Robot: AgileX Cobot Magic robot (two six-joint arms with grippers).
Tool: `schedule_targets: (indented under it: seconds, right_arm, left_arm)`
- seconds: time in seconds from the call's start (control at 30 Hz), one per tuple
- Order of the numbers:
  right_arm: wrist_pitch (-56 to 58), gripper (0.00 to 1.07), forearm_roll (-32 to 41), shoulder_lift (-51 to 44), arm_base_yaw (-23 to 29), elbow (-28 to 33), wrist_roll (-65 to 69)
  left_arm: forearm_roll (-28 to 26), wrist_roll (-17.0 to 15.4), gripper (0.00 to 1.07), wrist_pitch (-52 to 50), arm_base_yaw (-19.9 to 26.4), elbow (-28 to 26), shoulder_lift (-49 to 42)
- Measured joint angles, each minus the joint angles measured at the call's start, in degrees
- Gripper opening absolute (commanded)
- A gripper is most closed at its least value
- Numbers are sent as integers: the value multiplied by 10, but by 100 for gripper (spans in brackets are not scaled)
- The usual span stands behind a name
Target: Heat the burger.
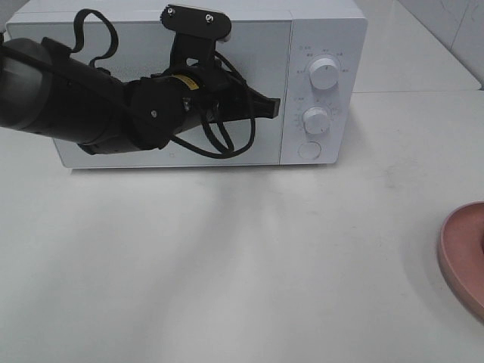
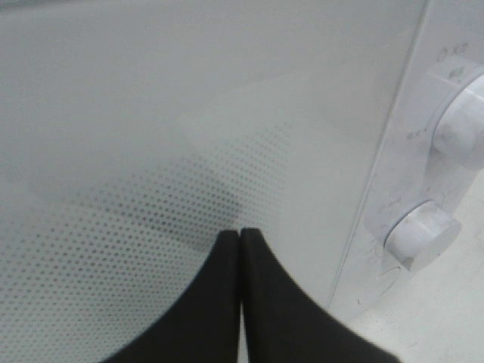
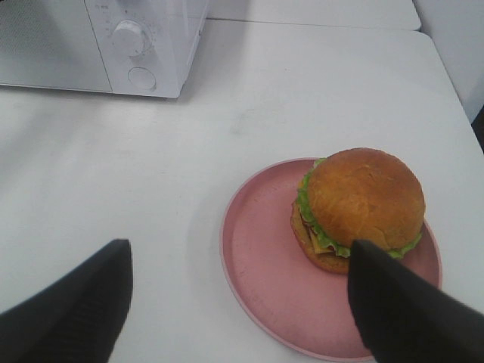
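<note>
One burger [image 3: 357, 209] (on a pink plate [image 3: 265, 249]) lies just beyond the right claw [image 3: 238, 302]; jaws apart.

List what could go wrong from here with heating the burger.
1. The white microwave's door is shut; the shut left pincer points at its flat face with nothing to hook, so it may slip.
2. The golden-bun burger sits off-centre on the pink plate; the open right pincer could tip it.

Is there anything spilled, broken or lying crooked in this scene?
Nothing stands out. The burger sits upright on the pink plate, off-centre and close to the rim. The microwave door is shut, and the table shows no spill.
</note>
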Motion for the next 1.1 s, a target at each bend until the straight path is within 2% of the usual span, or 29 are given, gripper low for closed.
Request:
schedule_targets:
  seconds: [0.17,0.33,0.37,0.4,0.43,0.47,0.5,0.53,0.57,0.63,0.77,0.83,0.93,1.0,1.03,1.1]
  right_arm:
    - [0,76,0,0,0,0,0]
    - [0,76,0,0,0,0,0]
    - [0,76,0,0,0,0,0]
    - [0,76,0,0,0,0,0]
    - [0,76,0,0,0,0,0]
    - [0,76,0,0,0,0,0]
    - [0,76,0,0,0,0,0]
    - [0,76,0,0,0,0,0]
    - [0,76,0,0,0,0,0]
    - [0,76,0,0,0,0,0]
    - [0,76,0,0,0,0,0]
    - [0,76,0,0,0,0,0]
    - [0,76,0,0,0,0,0]
    - [0,76,0,0,0,0,0]
    - [0,76,0,0,0,0,0]
    - [0,76,0,0,0,0,0]
  left_arm:
    - [-5,14,0,20,-7,11,-25]
    - [-10,17,0,69,-11,48,-61]
    - [-13,17,6,100,-11,62,-76]
    - [-13,17,6,100,-11,62,-76]
    - [-14,17,13,117,-11,70,-84]
    - [-15,17,36,156,-11,81,-101]
    - [-15,17,36,156,-11,81,-101]
    - [-15,17,67,195,-11,92,-116]
    - [-15,17,67,195,-11,92,-116]
    - [-15,17,101,250,-10,107,-135]
    - [-13,17,99,307,-3,113,-150]
    - [7,17,99,392,17,114,-167]
    - [15,17,98,417,24,114,-172]
    - [36,17,98,493,50,114,-190]
    - [36,17,98,493,50,114,-190]
    - [51,17,98,566,83,114,-206]
